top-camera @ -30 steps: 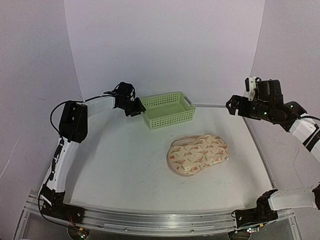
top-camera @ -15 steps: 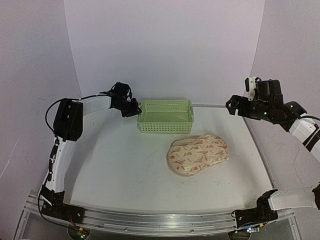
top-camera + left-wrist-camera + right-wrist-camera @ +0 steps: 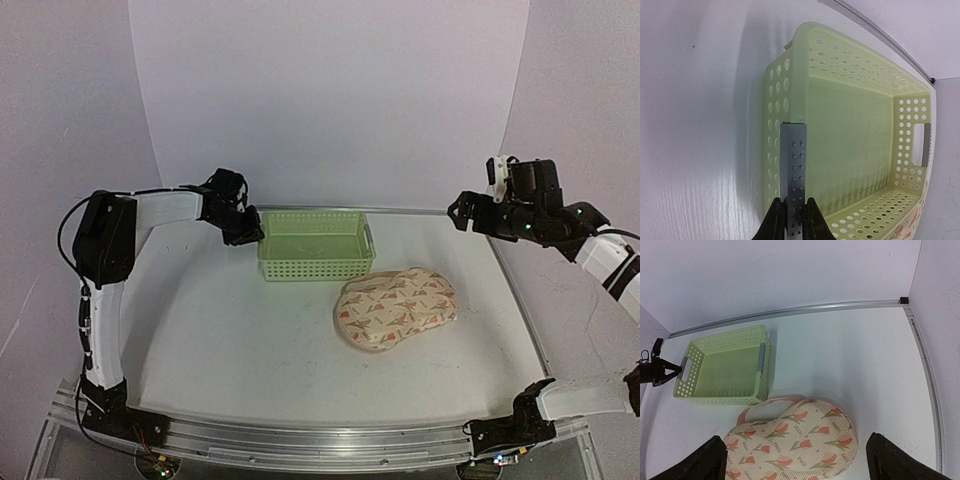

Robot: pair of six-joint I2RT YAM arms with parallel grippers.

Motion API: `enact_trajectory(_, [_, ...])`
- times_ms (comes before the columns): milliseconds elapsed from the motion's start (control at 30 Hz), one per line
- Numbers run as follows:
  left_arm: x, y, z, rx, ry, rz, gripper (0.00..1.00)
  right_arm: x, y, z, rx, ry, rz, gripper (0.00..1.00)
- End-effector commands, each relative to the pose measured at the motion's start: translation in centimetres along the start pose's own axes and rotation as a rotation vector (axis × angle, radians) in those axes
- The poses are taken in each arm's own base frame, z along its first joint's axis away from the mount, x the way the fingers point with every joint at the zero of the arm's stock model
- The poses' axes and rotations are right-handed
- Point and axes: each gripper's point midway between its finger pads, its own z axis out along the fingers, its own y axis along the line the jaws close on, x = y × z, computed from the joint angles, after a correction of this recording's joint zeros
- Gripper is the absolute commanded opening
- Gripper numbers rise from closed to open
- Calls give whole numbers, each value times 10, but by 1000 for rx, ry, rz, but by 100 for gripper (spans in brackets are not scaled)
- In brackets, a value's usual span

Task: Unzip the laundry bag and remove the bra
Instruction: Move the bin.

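Observation:
The laundry bag (image 3: pixel 395 308), a beige padded pouch with reddish tulip prints, lies flat on the table right of centre. In the right wrist view the laundry bag (image 3: pixel 795 440) shows a pale pink layer at its rim toward the basket; I cannot tell whether that is the bra. My right gripper (image 3: pixel 460 212) hovers high at the back right, open and empty; in its own view the right gripper (image 3: pixel 796 460) spans the bag far below. My left gripper (image 3: pixel 255 232) is shut on the grey handle strip (image 3: pixel 792 160) at the basket's left end, seen at the left gripper (image 3: pixel 792 202).
The light green slotted basket (image 3: pixel 315 245) stands empty at the back centre, its near right corner close to the bag. Its far wall runs along the metal rail (image 3: pixel 840 307) at the table's back edge. White side walls enclose the table.
The left gripper closed on the basket's handle and dragged the basket leftward, turning it square to the back wall. The bag and right arm stayed put.

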Motion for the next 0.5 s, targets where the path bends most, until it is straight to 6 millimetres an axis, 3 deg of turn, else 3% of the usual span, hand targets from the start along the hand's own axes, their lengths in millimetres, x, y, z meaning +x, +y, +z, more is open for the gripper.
enact_trajectory(0, [-15, -14, -53, 12, -108, 16, 0, 2, 13, 6, -62, 15, 5, 98])
enact_trajectory(300, [14, 16, -112, -66, -188, -70, 0, 31, 48, 27, -228, 150, -16, 98])
enact_trajectory(467, [36, 32, -137, -84, -223, -140, 0, 57, 84, 36, -320, 232, -40, 97])
